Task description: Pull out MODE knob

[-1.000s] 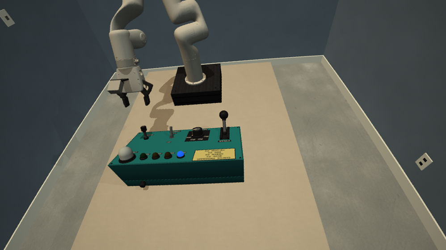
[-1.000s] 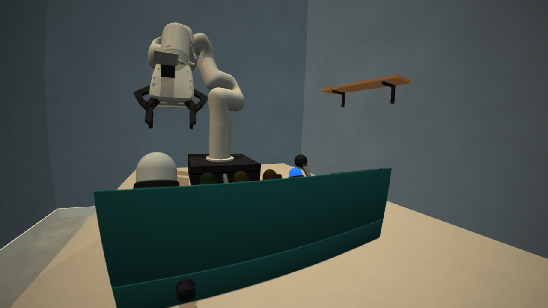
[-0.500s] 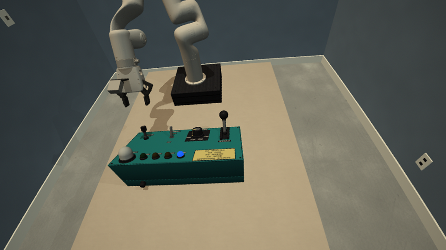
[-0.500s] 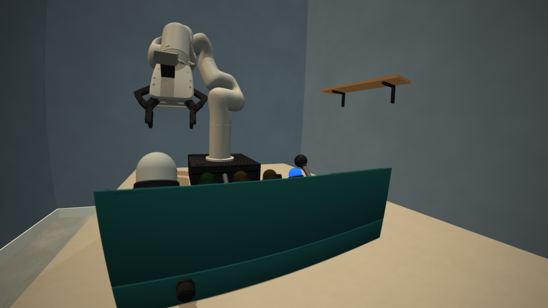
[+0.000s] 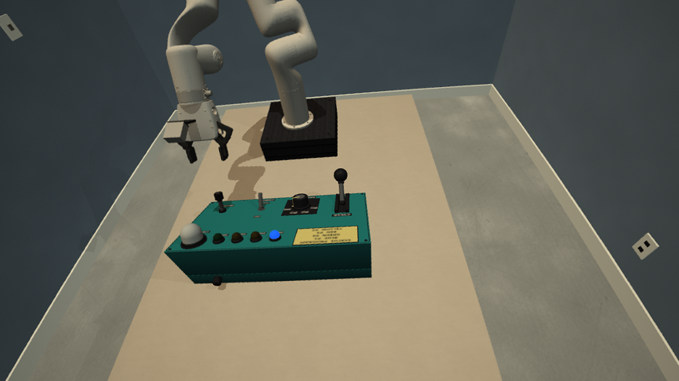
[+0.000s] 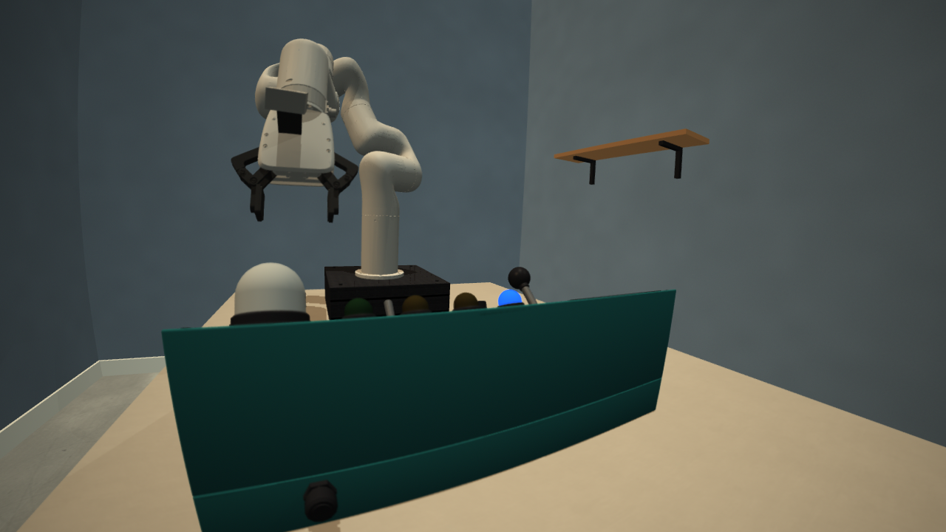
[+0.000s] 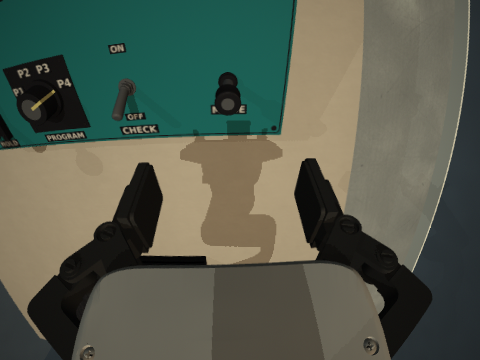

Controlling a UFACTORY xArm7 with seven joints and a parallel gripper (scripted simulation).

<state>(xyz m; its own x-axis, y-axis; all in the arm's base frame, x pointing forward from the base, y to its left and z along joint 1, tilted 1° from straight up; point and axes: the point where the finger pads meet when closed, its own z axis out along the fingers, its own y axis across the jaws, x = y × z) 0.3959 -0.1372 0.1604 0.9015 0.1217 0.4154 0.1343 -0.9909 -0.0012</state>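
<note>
The teal console (image 5: 277,239) stands on the tan mat; it also shows in the exterior view (image 6: 416,390) and the wrist view (image 7: 147,34). A small black stemmed knob (image 5: 219,198) stands at its back left corner; in the wrist view (image 7: 227,95) the knob covers its own label. My gripper (image 5: 207,156) (image 6: 293,216) is open and empty. It hangs well above and behind that corner, pointing down, apart from the console. In the wrist view the fingers frame bare mat just off the console's edge.
The panel also carries the CHECK toggle (image 7: 122,99), the PROGRAM rotary (image 7: 36,106), a ball-topped lever (image 5: 341,185), the grey STATUS dome (image 5: 191,234) and three dark lamps. A black knob (image 6: 320,499) sits low on the front face. The arm's black base (image 5: 299,127) stands behind the console.
</note>
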